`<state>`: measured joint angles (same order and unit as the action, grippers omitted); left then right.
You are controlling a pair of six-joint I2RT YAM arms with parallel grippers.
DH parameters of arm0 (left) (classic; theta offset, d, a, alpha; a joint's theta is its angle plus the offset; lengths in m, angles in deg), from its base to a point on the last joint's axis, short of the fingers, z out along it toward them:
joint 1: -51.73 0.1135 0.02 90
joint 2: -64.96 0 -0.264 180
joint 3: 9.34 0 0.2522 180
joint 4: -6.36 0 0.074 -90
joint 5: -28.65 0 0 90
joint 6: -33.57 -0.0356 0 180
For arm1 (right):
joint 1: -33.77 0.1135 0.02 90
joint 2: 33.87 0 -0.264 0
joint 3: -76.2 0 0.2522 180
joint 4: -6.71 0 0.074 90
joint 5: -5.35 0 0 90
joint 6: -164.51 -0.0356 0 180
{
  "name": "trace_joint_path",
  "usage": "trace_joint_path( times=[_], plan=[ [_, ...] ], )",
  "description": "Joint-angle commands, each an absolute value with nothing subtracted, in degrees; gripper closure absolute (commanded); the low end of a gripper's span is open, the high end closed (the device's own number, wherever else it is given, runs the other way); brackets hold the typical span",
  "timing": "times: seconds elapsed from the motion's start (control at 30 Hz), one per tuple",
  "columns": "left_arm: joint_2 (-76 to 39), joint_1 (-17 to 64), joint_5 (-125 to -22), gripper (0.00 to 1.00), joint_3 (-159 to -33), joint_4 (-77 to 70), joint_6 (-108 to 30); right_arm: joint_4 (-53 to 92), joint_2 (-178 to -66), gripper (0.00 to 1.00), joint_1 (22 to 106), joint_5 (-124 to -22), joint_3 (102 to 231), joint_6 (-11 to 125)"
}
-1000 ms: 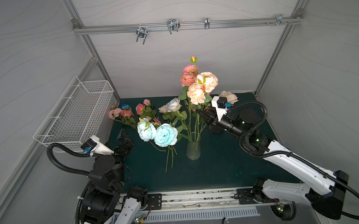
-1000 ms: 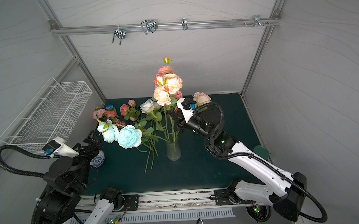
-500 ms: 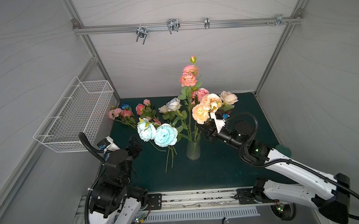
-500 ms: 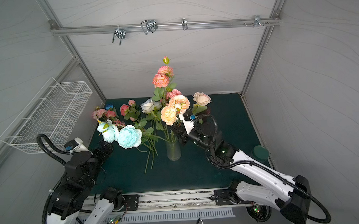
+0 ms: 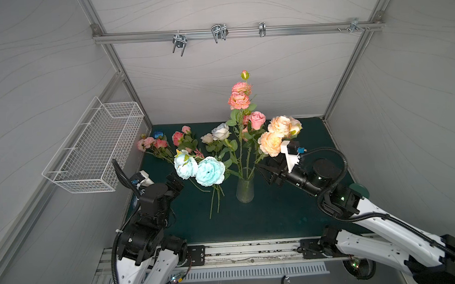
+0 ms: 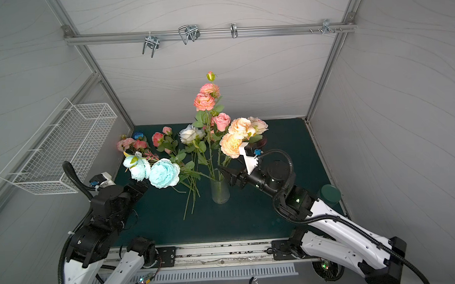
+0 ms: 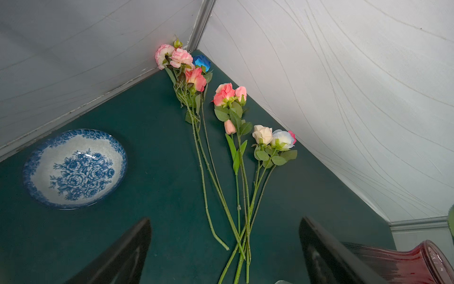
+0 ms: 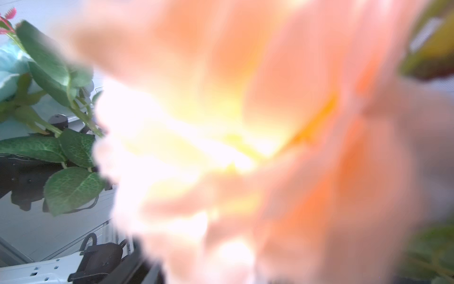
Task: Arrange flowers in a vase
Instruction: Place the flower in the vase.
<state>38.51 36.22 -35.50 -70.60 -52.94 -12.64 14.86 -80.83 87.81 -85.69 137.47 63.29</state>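
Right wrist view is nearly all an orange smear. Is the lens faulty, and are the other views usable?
Right wrist view: a peach flower sits right up at the lens, out of focus and blown white in the middle; leaves at the edge are sharp, so likely no fault. Left wrist view: sharp, slight glare on the bowl. Both top views: sharp and evenly lit.
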Motion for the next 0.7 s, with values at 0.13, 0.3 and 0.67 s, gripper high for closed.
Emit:
trace_joint_path(
  times=[0.13,0.3,0.67],
  plan=[
    [36.28,36.09,-36.83,0.04,-69.77,-50.43,-10.29,22.30,-76.64,0.17,88.18,-85.82,137.87,59.95],
    [34.78,36.18,-37.42,0.04,-69.02,-49.82,-9.72,26.03,-74.54,0.15,88.18,-85.11,138.17,58.13],
    [27.15,47.50,-53.98,0.27,-62.64,-43.67,-5.62,34.98,-69.89,0.15,88.25,-84.58,139.88,54.68]
  ],
)
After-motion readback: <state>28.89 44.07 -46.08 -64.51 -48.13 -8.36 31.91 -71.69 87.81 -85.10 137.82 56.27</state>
